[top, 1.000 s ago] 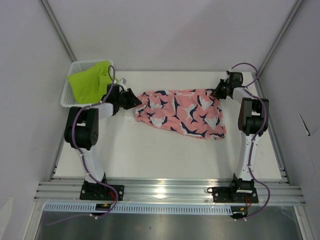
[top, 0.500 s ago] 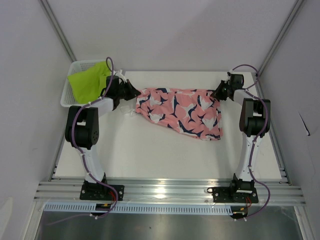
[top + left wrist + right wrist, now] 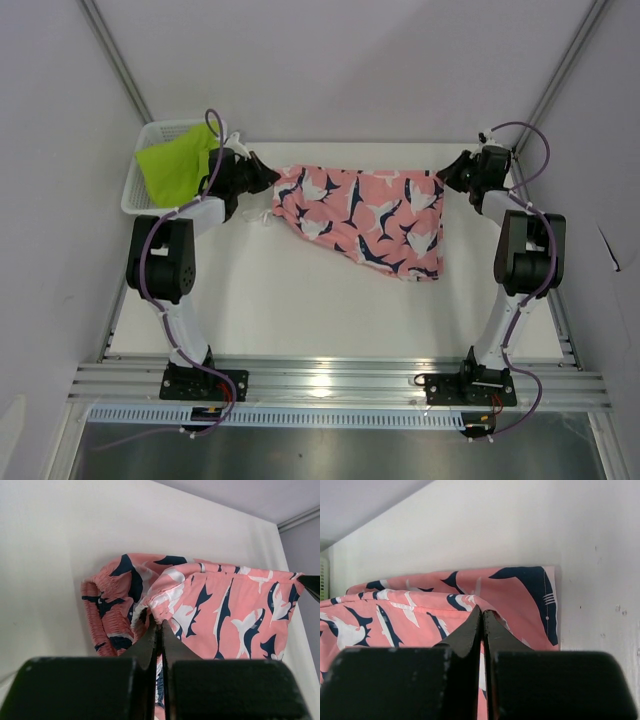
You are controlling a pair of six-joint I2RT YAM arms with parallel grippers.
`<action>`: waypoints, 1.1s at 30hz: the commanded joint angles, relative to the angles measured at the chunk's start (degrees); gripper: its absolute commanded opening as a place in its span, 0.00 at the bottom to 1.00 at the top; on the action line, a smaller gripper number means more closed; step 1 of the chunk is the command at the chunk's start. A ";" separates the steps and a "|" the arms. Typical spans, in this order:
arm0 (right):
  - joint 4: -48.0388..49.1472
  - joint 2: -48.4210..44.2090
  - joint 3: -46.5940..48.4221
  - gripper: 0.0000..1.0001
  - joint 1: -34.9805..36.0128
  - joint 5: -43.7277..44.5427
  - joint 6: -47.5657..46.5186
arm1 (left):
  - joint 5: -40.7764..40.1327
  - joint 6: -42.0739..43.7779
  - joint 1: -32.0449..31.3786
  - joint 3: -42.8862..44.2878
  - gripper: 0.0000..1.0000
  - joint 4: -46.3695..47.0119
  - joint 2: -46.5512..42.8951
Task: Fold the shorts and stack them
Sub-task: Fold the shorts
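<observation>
At the far left, the plain lime-green cloth shorts (image 3: 175, 165) lie bunched in the white plastic mesh basket (image 3: 132, 202) — not folded yet. The left fingers (image 3: 147, 639) are pressed together, pinching one top corner of the coral-pink shark-print shorts (image 3: 370, 215). The right fingers (image 3: 469, 630) pinch the other corner — so the cloth is pulled wide over the white tabletop (image 3: 300, 300), likely to lay it flat for folding.

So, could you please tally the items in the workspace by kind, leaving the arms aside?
Shorts: 2, the coral-pink shorts and the lime-green shorts
Baskets: 1, the white mesh basket
Total: 3
</observation>
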 commanded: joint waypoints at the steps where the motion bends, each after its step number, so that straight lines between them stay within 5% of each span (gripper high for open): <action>1: 5.82 -2.78 -0.72 0.00 -0.79 2.66 0.63 | -1.47 -1.58 -0.27 1.63 0.00 5.53 -2.66; 11: 3.11 2.83 4.62 0.00 -1.84 2.94 1.24 | -3.13 -2.63 -0.35 18.24 0.07 -3.08 12.35; 16: -0.24 9.51 11.75 0.00 -1.14 0.03 1.07 | -5.86 -2.28 -0.27 25.00 0.20 -9.74 19.47; 17: -1.72 11.09 13.94 0.00 -0.97 0.12 0.54 | -6.74 -2.20 -0.27 25.97 0.30 -10.98 20.62; 19: -3.31 12.24 15.62 0.07 -0.62 1.08 -0.16 | -6.75 -2.02 -0.35 30.44 0.42 -13.62 22.64; 21: -4.55 12.69 16.07 0.34 -0.70 1.61 -0.25 | -7.10 -1.58 -0.44 33.70 0.65 -16.62 24.58; 23: -3.76 11.20 15.02 0.42 -0.96 1.87 -0.16 | -7.10 -0.97 -0.62 33.63 0.77 -18.46 23.71; 30: -7.62 3.91 10.98 0.66 0.88 7.84 -3.50 | -9.12 3.51 -2.29 28.89 0.92 -18.99 13.27; 33: -9.03 -0.05 9.22 0.67 2.81 6.72 -4.21 | -8.77 3.87 -2.99 25.56 0.96 -19.26 8.70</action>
